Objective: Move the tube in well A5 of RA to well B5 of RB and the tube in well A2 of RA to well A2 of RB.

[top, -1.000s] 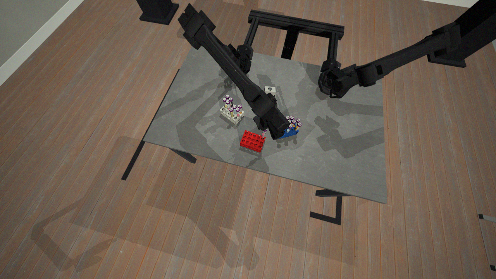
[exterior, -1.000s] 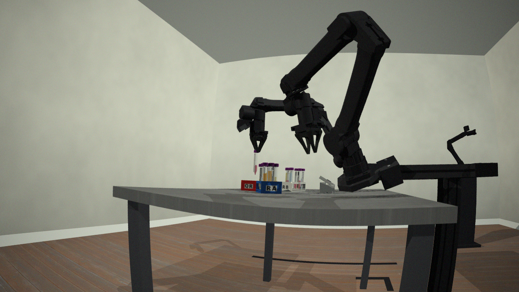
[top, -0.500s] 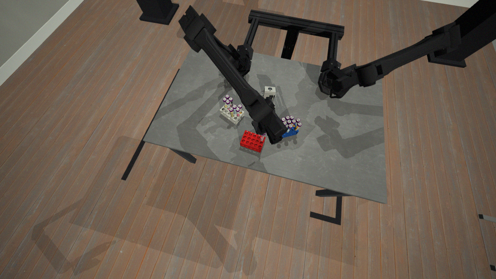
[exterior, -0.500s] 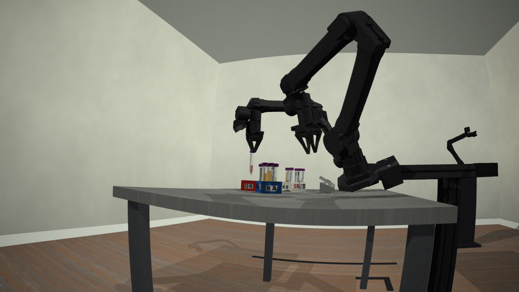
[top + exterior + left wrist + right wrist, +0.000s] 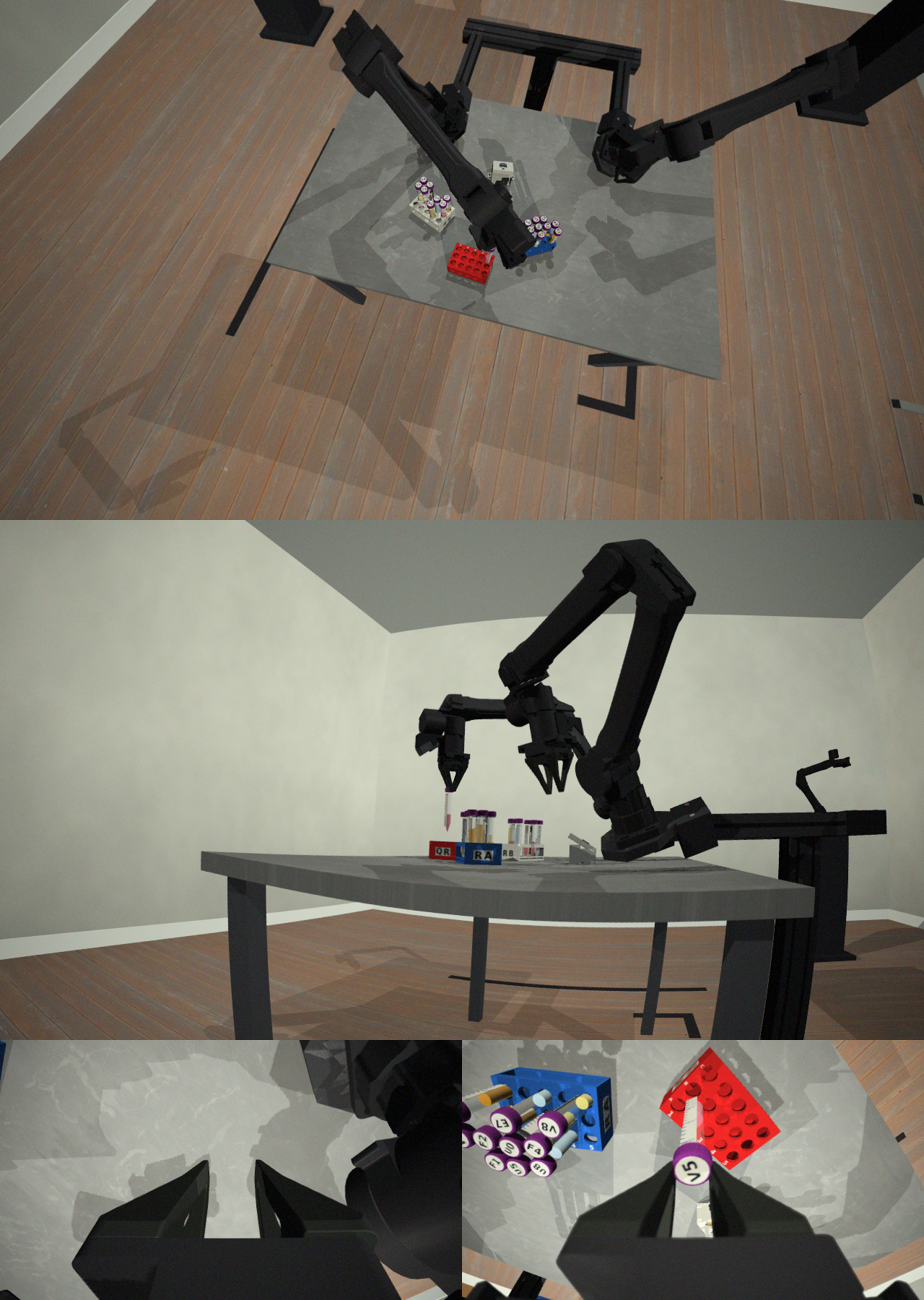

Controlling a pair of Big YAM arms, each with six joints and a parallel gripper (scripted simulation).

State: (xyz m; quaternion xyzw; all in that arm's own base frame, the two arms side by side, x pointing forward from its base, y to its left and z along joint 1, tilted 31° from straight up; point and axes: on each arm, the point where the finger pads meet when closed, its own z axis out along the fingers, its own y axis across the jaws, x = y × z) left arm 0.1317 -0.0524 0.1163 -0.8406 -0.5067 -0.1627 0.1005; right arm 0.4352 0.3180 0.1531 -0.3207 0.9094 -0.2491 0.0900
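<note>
Holding tube V5 [image 5: 490,253] [image 5: 447,808] [image 5: 693,1163], above red rack [image 5: 471,263] [image 5: 442,850] [image 5: 730,1111]

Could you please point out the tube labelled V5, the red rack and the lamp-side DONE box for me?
V5 tube [image 5: 693,1172] [image 5: 447,808]: right wrist, its cap label; exterior, its clear body.
Red rack [image 5: 730,1119] [image 5: 469,272] [image 5: 435,845]: right wrist and top, its upper face; exterior, its end wall.DONE box [image 5: 495,172] [image 5: 582,854]: top/exterior, casing.

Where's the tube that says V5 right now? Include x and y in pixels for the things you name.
The V5 tube [image 5: 447,809] [image 5: 692,1164] is up in the air in the right arm's pincer [image 5: 453,789] [image 5: 693,1166], above the red rack [image 5: 442,850] [image 5: 722,1110], left of the blue rack's tubes in the exterior view.
</note>
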